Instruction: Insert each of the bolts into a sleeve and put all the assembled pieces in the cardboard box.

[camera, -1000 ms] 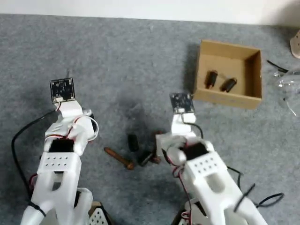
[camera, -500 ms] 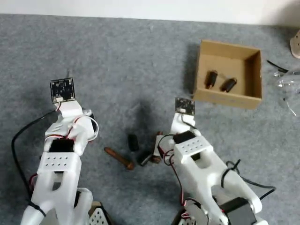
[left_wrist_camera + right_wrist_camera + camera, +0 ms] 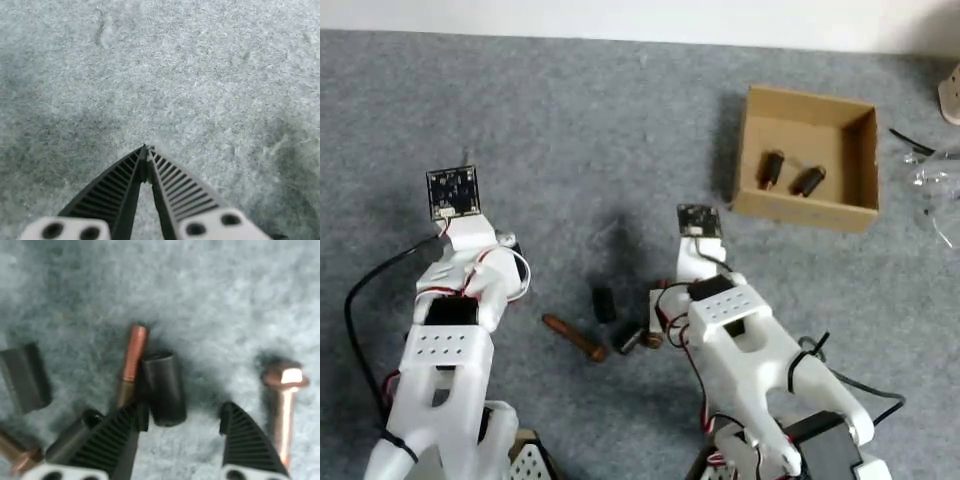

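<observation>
Right claw [image 3: 184, 416] wide open, empty, black sleeve [image 3: 162, 387] by one finger, bolt [image 3: 282, 395] beside. Left claw [image 3: 147, 150] closed, empty. Cardboard box [image 3: 807, 212] upper right holds two pieces [image 3: 772, 168].

Bright, even diffuse light; soft faint shadows; source perhaps overhead.

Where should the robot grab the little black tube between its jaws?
Probably across its round middle, from above: the short black cylindrical sleeve lies flat on the grey carpet, its near end between the right gripper's open jaws.
</observation>
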Available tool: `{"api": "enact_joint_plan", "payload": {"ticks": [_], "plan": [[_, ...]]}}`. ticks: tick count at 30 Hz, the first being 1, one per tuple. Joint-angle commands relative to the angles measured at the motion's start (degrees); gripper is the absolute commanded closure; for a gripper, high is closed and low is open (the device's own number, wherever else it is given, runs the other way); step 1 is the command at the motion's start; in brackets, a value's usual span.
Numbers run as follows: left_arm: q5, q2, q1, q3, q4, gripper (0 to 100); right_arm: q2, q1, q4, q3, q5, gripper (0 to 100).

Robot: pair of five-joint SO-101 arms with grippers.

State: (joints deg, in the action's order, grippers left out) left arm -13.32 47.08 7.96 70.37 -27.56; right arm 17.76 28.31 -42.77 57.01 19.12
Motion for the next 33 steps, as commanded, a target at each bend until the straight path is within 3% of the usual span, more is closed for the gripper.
{"api": "enact_joint_plan", "payload": {"ticks": [1,7,17,24,33], "plan": [[0.0,1.5,-0.2,0.4,1.4,99,1.2,-2.2,2.8,-2.0,-3.4,78.9],[0.1,1.5,-0.5,0.5,1.5,99,-0.2,-2.2,2.8,-2.2,-11.6,78.9],[2.4,1.5,-2.7,0.7,1.5,99,2.2,-1.7,4.4,-2.3,-12.0,78.9],[2.4,1.5,-2.3,0.7,1.5,99,2.1,-1.7,10.0,-2.2,-17.6,78.9],[2.4,1.6,-2.3,0.7,1.5,99,2.0,0.9,5.3,-1.8,-17.5,78.9]]}}
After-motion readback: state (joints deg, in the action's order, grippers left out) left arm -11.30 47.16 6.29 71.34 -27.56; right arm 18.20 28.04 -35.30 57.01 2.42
